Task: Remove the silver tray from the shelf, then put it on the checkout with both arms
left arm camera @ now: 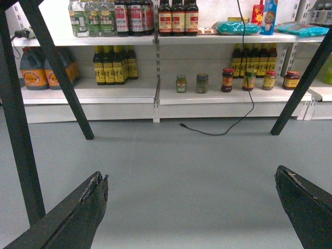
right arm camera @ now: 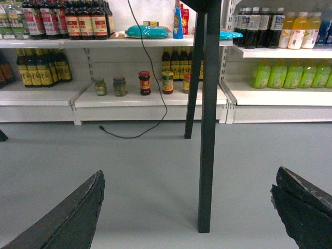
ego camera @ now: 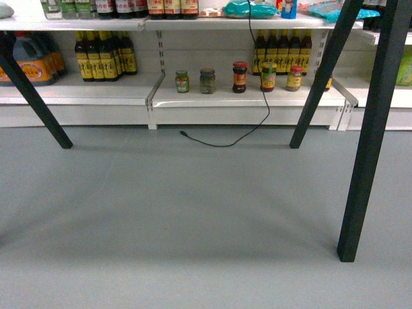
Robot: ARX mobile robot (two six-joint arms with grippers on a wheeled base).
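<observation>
We cannot find the tray in any of the three views, and no checkout counter shows either, so we cannot say if the tray is on a shelf or already set down somewhere.

In each wrist view the two jaws stand wide apart at the lower corners, with only bare floor [ego camera: 193,219] between them. The left gripper [left arm camera: 192,207] and the right gripper [right arm camera: 187,207] both hold nothing. Neither gripper appears in the head view.

What we do see is a low view under a table. Its dark legs [ego camera: 370,129] slant across the pictures, and one leg [right arm camera: 207,129] stands straight in front of the right wrist camera. Behind them is the shelf [ego camera: 244,100] with small jars [ego camera: 239,77] and rows of bottles [ego camera: 103,56]. A black cable [ego camera: 261,96] hangs down in front of the jars and its end lies on the floor.

We judge these risks:
- An arm that reaches forward may hit a table leg, most likely the right arm, because a leg is so near its line.
- The base or an arm may catch the cable and pull down what it is joined to above.
- A careless reach to the shelf may knock over the jars, which stand loose near the edge.
- With the tray out of sight, any grasp would be blind.
</observation>
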